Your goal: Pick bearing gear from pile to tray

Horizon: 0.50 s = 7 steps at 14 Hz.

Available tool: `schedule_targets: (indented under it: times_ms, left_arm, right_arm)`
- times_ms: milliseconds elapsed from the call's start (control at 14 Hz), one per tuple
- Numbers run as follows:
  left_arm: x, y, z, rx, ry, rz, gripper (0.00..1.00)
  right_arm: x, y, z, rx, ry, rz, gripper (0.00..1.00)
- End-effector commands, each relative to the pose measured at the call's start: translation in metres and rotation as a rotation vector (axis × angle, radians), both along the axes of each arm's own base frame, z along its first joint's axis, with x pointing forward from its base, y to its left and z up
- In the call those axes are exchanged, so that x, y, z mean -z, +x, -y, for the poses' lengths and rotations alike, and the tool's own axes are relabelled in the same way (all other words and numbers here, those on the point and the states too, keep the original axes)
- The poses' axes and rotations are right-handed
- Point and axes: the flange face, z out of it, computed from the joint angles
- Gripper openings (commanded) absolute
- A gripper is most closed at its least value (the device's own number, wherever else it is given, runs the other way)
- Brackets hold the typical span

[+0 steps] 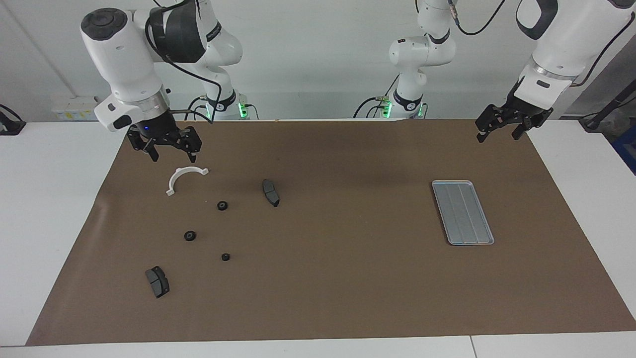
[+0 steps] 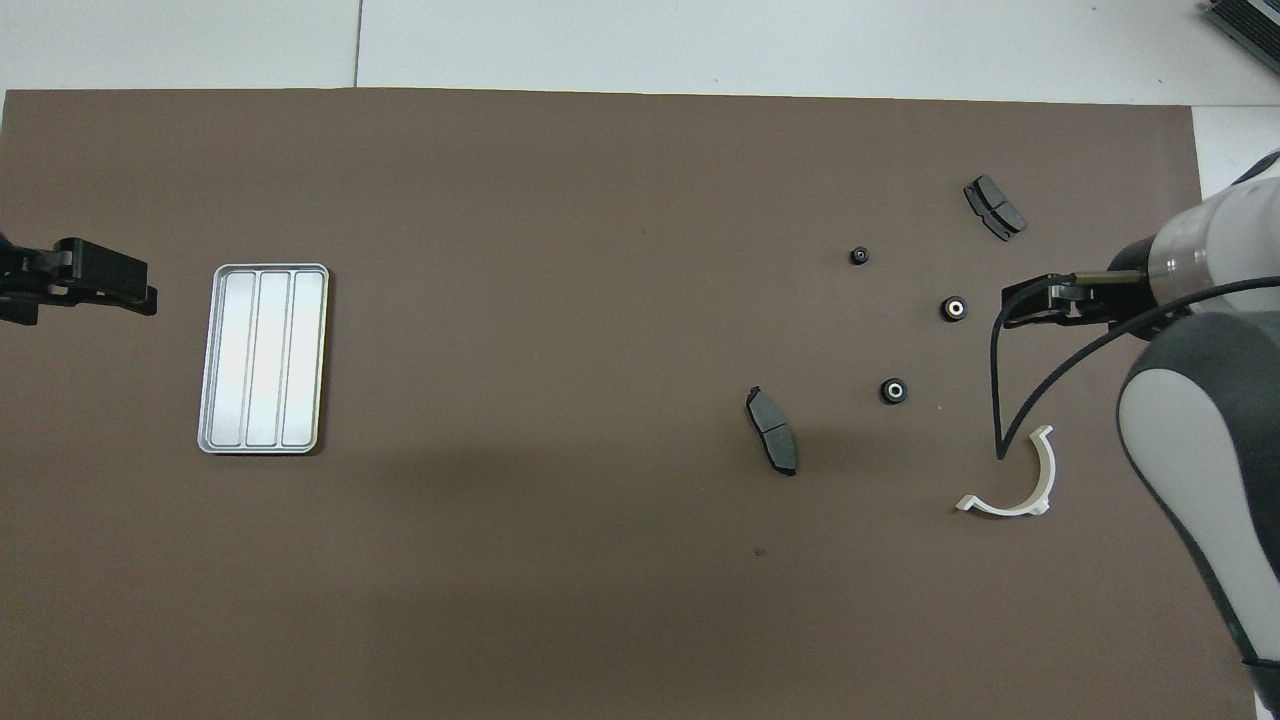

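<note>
My right gripper (image 1: 171, 158) hangs with its fingers spread apart and empty, over the mat (image 1: 348, 288) just beside the white half-ring (image 1: 181, 178), at my right arm's end of the table. The pile lies loose there: three small black round pieces (image 1: 222, 205) (image 1: 190, 235) (image 1: 225, 257) and two dark grey curved plates (image 1: 271, 192) (image 1: 157, 281), all untouched. My left gripper (image 1: 499, 130) waits, fingers apart, over the mat near the tray. The tray (image 1: 462, 212) sits empty toward my left arm's end, well apart from the pile.
</note>
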Motion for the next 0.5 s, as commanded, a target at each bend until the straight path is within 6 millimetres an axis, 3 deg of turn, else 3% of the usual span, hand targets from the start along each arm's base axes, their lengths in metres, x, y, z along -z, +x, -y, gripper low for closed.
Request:
schedule_targets:
  times_ms: [0, 429]
  left_arm:
    - [-0.003, -0.004, -0.002, 0.003, 0.014, 0.009, 1.0]
    - [-0.003, -0.004, -0.002, 0.003, 0.014, 0.009, 1.0]
  right_arm:
    - [0.043, -0.004, 0.0, -0.022, 0.025, 0.018, 1.0]
    - [0.141, 0.003, -0.006, -0.053, 0.028, 0.02, 1.0]
